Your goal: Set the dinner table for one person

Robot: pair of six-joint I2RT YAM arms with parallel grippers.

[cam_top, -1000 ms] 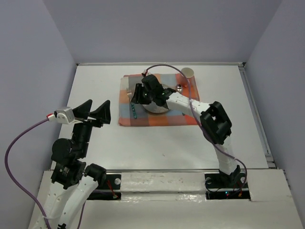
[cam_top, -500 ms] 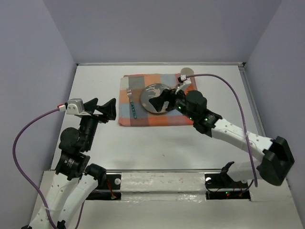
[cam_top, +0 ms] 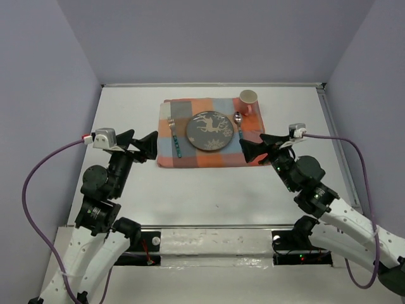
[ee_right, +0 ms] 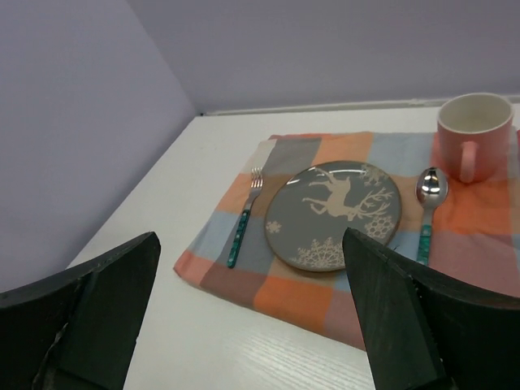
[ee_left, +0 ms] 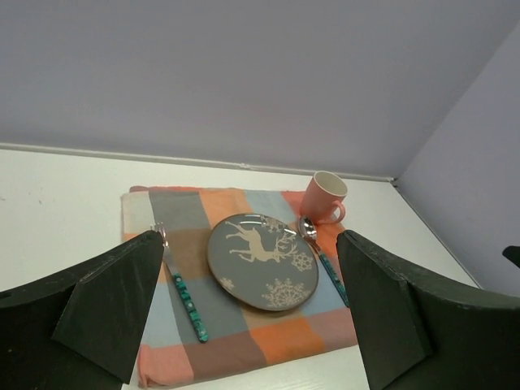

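Note:
On the white dinner table [cam_top: 209, 190] lies a checked cloth [cam_top: 190, 157]. On it sit a grey reindeer plate [cam_top: 209, 131], a teal-handled fork [cam_top: 174, 136] to its left, a spoon [cam_top: 239, 125] to its right and a pink mug [cam_top: 248, 100] at the far right corner. My left gripper [cam_top: 140, 142] hovers open off the cloth's left edge. At the cloth's near right corner my right gripper [cam_top: 253, 147] hangs open and empty. The wrist views frame the plate [ee_left: 262, 262] [ee_right: 333, 215] between the wide fingers of each gripper [ee_left: 249, 244] [ee_right: 250, 237].
Lilac walls close the table on three sides, with a raised rail [cam_top: 342, 152] along the right edge. Purple cables [cam_top: 31, 190] loop from both wrists. The arm bases stand at the near edge [cam_top: 209, 237].
The right arm has drawn back from over the plate to the near right, and its jaws have opened wide. Plate, spoon and mug now show uncovered. The left gripper has shifted slightly right.

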